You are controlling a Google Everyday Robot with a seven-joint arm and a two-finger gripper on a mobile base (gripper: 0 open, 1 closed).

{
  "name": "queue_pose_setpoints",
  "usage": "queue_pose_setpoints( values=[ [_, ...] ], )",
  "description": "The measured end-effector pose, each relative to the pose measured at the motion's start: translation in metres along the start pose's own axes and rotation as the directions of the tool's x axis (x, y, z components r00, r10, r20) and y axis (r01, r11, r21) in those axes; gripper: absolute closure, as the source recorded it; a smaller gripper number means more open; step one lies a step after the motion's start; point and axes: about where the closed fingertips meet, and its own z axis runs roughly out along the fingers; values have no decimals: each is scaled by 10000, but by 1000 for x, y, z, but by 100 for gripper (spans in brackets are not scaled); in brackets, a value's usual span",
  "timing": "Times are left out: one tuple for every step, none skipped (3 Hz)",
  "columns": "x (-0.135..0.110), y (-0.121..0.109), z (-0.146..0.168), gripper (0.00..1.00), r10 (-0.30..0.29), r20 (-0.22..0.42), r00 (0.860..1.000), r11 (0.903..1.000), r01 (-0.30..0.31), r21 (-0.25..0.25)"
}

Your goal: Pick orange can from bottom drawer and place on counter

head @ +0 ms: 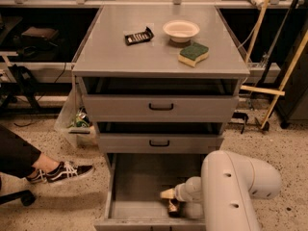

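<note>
Camera view — hand (169, 197) by can (173, 208), bottom drawer (138, 181)

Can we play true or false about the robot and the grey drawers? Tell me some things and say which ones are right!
1. The gripper is down inside the bottom drawer. True.
2. The orange can stands on the counter. False: it is in the bottom drawer, right by the gripper.
3. A white bowl sits on the counter. True.
4. The sponge lies inside the white bowl. False: it lies on the counter beside the bowl.
5. The bottom drawer is shut. False: it is open.
</note>
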Motion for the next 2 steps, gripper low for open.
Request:
queue_pose_setpoints(
  values=[
    [0,0,0,42,0,0,10000,10000,0,0],
    [0,0,0,65,0,0,10000,10000,0,0]
  ],
)
